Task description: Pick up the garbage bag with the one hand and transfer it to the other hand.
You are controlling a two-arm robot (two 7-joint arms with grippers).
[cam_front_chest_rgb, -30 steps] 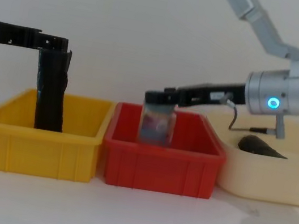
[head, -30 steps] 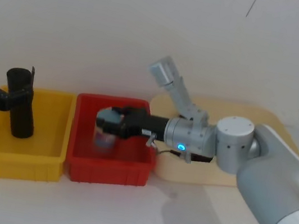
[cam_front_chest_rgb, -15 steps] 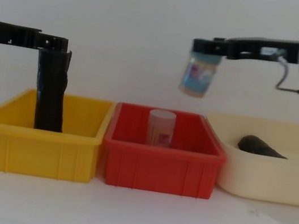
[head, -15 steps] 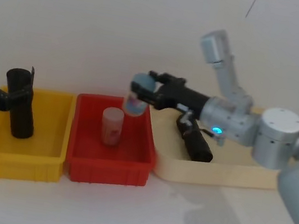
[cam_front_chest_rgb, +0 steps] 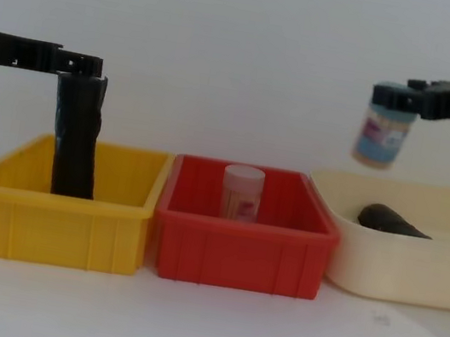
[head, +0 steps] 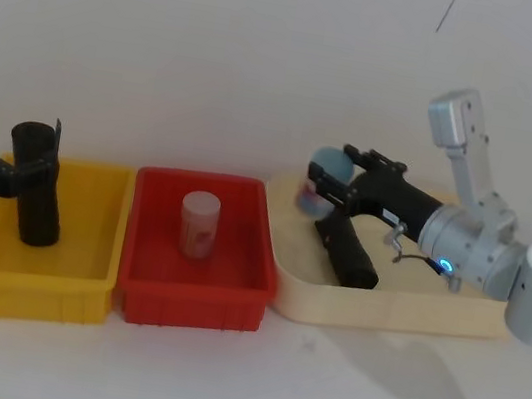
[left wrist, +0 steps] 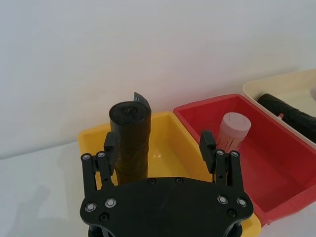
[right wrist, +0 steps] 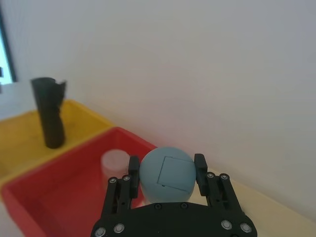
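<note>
The garbage bag [head: 348,255], a thick black roll, lies in the cream tray [head: 380,311] and shows as a dark lump [cam_front_chest_rgb: 393,221] above the tray wall in the chest view. Above the tray's left end my right gripper [head: 335,180], on the blue-lit arm, is shut on a jar with a blue cap [cam_front_chest_rgb: 382,136], held in the air above and to the left of the bag. Far left, my left gripper [head: 33,168] is open over the yellow bin [head: 29,289]. Another black roll [left wrist: 129,143] stands between its fingers, close to one of them.
The red bin [head: 194,305] between the yellow bin and the tray holds an upright pale jar [head: 198,224]. The three containers stand side by side against a white wall. Bare white table runs along the front.
My right gripper has carried the blue-capped jar to the right, from inside the red bin up and over to above the cream tray. The left gripper and the standing roll have not moved.
</note>
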